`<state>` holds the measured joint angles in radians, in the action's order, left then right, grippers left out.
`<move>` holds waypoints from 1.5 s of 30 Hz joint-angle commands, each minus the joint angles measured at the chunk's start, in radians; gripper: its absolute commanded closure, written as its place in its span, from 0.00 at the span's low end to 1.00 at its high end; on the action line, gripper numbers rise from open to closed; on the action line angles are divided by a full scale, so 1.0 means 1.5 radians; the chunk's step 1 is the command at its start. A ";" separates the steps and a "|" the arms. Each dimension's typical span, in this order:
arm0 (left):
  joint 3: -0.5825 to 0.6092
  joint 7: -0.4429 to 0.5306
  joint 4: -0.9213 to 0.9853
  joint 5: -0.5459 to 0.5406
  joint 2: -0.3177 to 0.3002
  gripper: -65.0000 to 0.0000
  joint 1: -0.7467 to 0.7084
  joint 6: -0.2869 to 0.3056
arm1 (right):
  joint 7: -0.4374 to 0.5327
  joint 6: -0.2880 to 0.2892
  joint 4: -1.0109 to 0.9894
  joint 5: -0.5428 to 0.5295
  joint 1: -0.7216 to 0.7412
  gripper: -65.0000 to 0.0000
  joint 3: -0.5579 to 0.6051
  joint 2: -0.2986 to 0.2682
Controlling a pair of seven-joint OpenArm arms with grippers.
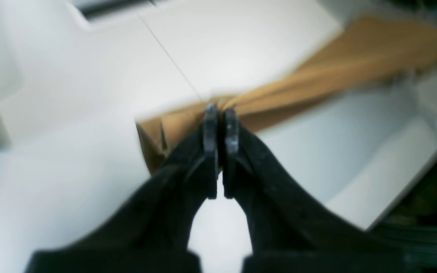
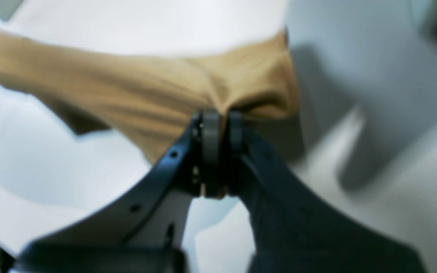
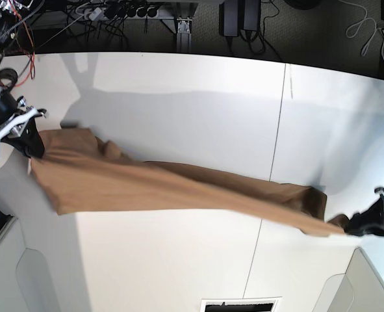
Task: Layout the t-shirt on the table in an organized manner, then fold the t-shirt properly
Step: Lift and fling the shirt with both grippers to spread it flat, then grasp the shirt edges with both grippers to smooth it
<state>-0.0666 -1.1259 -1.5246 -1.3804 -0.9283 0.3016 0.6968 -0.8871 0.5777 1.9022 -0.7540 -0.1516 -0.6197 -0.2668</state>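
The tan-brown t-shirt hangs stretched in a long band above the white table, pulled taut between both arms. At the right of the base view my left gripper is shut on one corner of the t-shirt; in its wrist view the jaws pinch the gathered cloth. At the left of the base view my right gripper is shut on the other end, where the t-shirt bunches above the jaws. The wrist views are blurred.
A thin dark seam crosses the table. Cables and power strips lie beyond the far edge. A dark slot sits at the near edge, and pale panels flank both near corners.
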 commanded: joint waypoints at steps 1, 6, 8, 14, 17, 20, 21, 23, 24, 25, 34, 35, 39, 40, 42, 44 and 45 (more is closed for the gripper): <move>-0.008 0.009 -0.023 -0.010 -0.021 1.00 -0.015 0.001 | 0.017 0.004 0.028 -0.027 -0.010 1.00 -0.023 -0.010; -0.008 -0.028 -0.075 -0.026 -0.022 1.00 -0.161 0.001 | 0.001 0.004 0.065 -0.046 -0.130 1.00 -0.072 -0.009; -0.008 -0.036 -0.075 -0.030 -0.022 1.00 -0.209 0.001 | -0.003 0.004 0.065 -0.046 -0.168 1.00 -0.069 -0.006; -0.008 -0.056 -0.075 -0.029 -0.022 1.00 -0.296 0.001 | -0.005 0.004 0.063 -0.036 -0.211 1.00 -0.067 0.025; -0.008 -0.056 -0.074 -0.008 -0.022 1.00 -0.324 0.001 | -0.012 0.004 0.061 -0.036 -0.211 1.00 -0.066 0.038; -0.008 -0.045 -0.073 0.020 -0.022 0.87 -0.334 0.001 | 0.006 0.001 0.061 -0.033 -0.211 0.59 -0.066 0.047; -0.008 -0.043 -0.073 0.028 -0.022 0.80 -0.334 0.001 | 0.016 0.001 0.061 -0.033 -0.209 0.49 -0.066 0.047; -0.008 -0.036 -0.073 0.042 -0.022 0.68 -0.330 0.001 | 0.022 0.001 0.061 -0.027 -0.198 0.44 -0.068 0.046; -0.009 -0.035 -0.073 0.046 -0.022 0.67 -0.326 0.001 | 0.023 0.001 0.061 -0.023 -0.191 0.44 -0.070 0.045; -0.013 -0.035 -0.074 0.046 -0.022 0.67 -0.324 0.001 | 0.026 0.001 0.061 -0.021 -0.181 0.44 -0.075 0.044; -0.166 0.083 -0.074 0.045 -0.011 0.67 -0.323 0.001 | 0.060 -0.022 0.049 0.023 -0.038 0.44 -0.103 0.044; -0.173 0.108 -0.074 0.062 -0.003 0.67 -0.321 0.001 | 0.064 -0.022 0.038 0.034 -0.022 0.44 -0.092 0.044; -0.172 0.169 -0.073 0.149 0.051 0.67 -0.315 0.001 | 0.070 -0.021 -0.052 0.063 0.023 0.45 -0.021 0.043; -0.172 0.197 -0.073 0.176 0.067 0.67 -0.310 0.001 | 0.070 -0.021 -0.077 0.064 0.031 0.48 0.001 0.043; -0.168 0.260 -0.073 0.232 0.099 0.71 -0.285 0.001 | 0.071 -0.021 -0.112 0.060 0.041 0.66 0.043 0.043; -0.157 0.304 -0.073 0.283 0.126 0.81 -0.250 0.001 | 0.070 -0.021 -0.120 0.056 0.040 1.00 0.083 0.045; -0.145 0.319 -0.071 0.310 0.137 0.88 -0.230 0.001 | 0.068 -0.021 -0.119 0.057 0.037 1.00 0.098 0.047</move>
<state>-0.2760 -0.6640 -1.6199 -0.8959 -0.7033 -0.0540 0.6930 -0.8043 0.5388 1.7046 -0.6548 -0.1028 -0.4652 -0.1833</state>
